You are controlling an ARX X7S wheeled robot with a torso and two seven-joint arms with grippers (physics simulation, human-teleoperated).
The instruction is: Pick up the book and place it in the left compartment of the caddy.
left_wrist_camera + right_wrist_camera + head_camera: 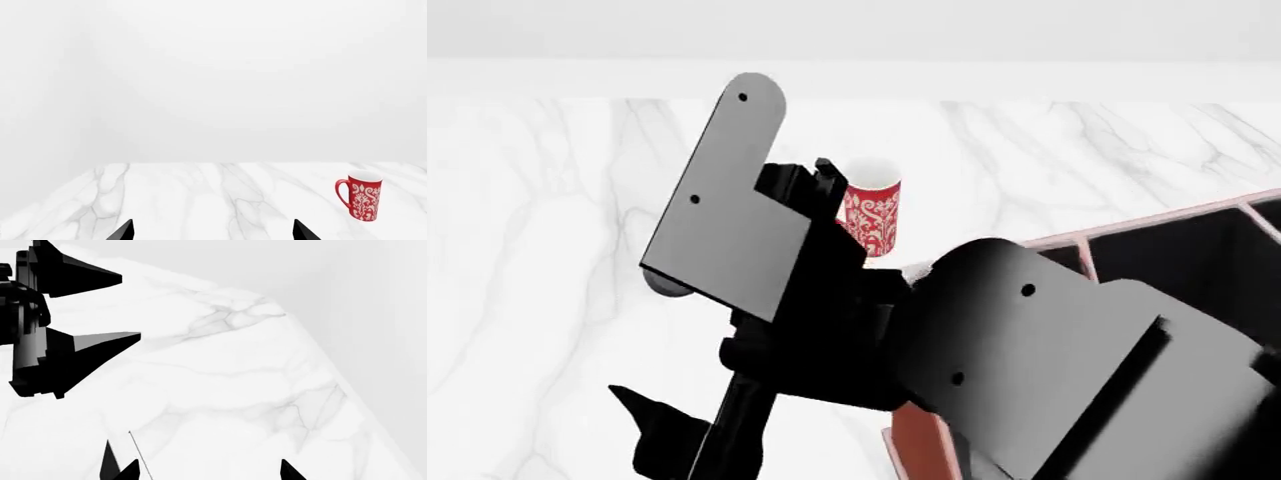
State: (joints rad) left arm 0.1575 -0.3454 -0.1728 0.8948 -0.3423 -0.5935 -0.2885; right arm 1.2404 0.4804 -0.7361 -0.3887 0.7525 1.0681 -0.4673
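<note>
The book's edge shows at the bottom of the right wrist view, by the left fingertip. The caddy [916, 452], reddish-brown with pinkish rims and a black interior, stands at the head view's right. My right arm covers most of it, so the left compartment cannot be picked out. My left gripper [213, 231] is open over bare marble, with only its two black fingertips [125, 231] showing. It also appears in the right wrist view as the left gripper [131, 305], fingers spread and empty. My right gripper [208, 471] is open too, with nothing between its fingertips [287, 471].
A red patterned mug [873, 214] stands upright on the white marble table [547, 250], just beyond my arms, and shows as the mug [360, 196] in the left wrist view. The table's far edge [347, 380] drops off against a plain white wall.
</note>
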